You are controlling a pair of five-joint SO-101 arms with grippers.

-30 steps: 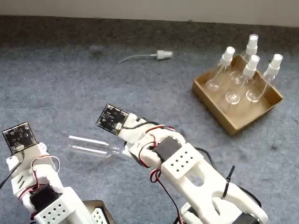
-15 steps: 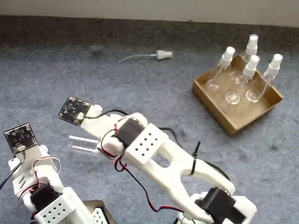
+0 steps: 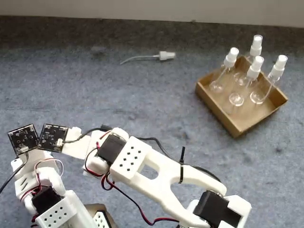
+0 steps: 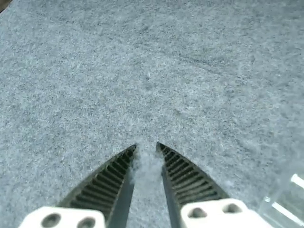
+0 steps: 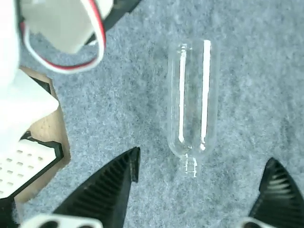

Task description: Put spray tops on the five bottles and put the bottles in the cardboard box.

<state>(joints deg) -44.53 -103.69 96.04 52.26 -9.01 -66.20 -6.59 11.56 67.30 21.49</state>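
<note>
A clear bottle [image 5: 192, 114] without a top lies on the grey carpet, its neck pointing toward my right gripper [image 5: 204, 159]. That gripper hangs just above it, wide open, one finger on each side of the neck end. In the high view the right arm [image 3: 128, 159] covers this bottle. My left gripper [image 4: 147, 147] hovers over bare carpet with its fingers nearly together and nothing between them; an edge of the bottle [image 4: 285, 202] shows beside it. A loose spray top [image 3: 164, 56] with its thin tube lies at the far middle.
The cardboard box [image 3: 216, 102] sits at the far right and holds several bottles with spray tops, such as one bottle [image 3: 227, 69]. The left arm [image 3: 40, 190] stands at the near left, close beside the right arm; its base [image 5: 28, 156] lies near the bottle.
The right arm swung left across the table and now stands over the lying bottle, hiding it in the high view. The left arm kept still.
</note>
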